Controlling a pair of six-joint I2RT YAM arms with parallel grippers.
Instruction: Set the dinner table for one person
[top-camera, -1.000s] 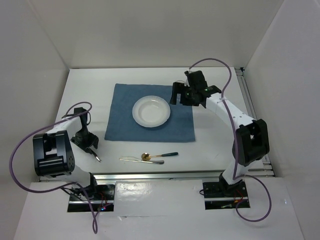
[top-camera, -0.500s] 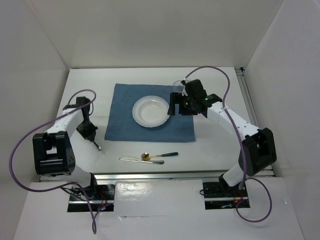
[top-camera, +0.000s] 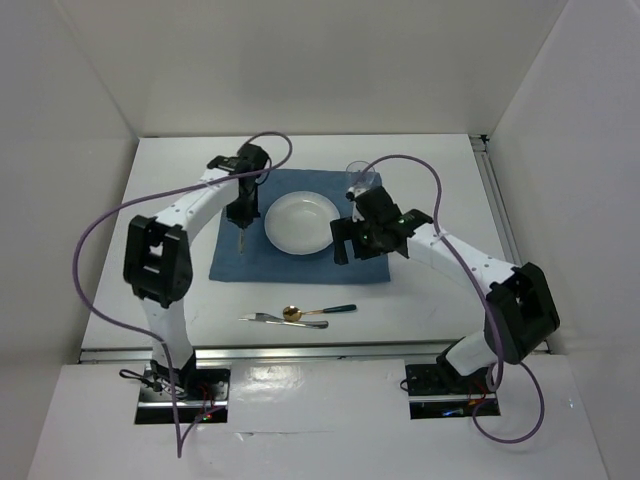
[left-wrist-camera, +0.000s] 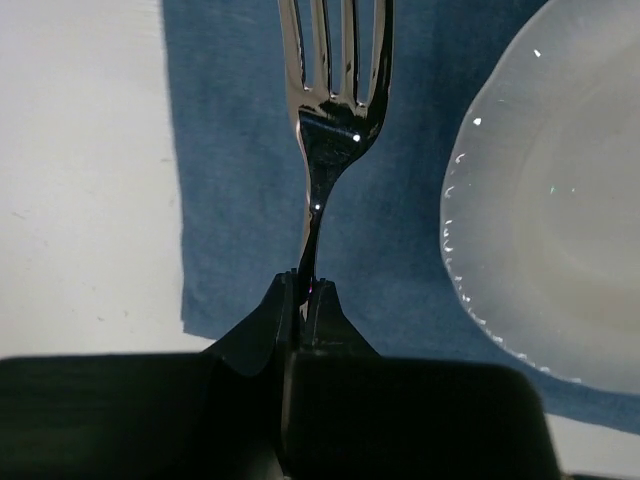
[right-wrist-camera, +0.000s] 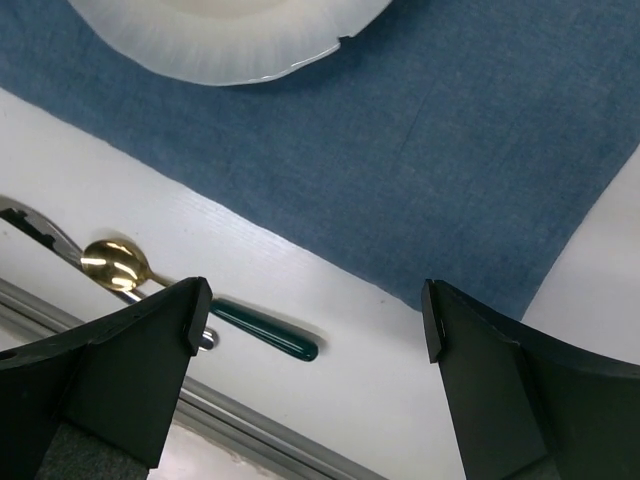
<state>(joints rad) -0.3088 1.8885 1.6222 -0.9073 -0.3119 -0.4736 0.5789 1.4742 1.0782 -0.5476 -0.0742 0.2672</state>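
Left tool (left-wrist-camera: 305, 295), a second ago low near the left edge of the desk (top-camera: 440, 160), now hangs over the left strip of the blue placemat (top-camera: 370, 262), just beside the white plate (top-camera: 300, 222), clenched on the handle of a fork (left-wrist-camera: 335, 120). Right tool (right-wrist-camera: 315, 320), jaws spread wide and empty, has drawn back from the placemat's far right corner, where a glass (top-camera: 360, 178) stands, to its near edge. The gold spoon (top-camera: 292, 313) lies unmoved on the white, three-walled desk.

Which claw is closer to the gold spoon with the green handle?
Right. The right gripper hangs open over the placemat's near edge, just beyond the spoon; the left gripper, shut on a fork, is farther off, left of the plate.
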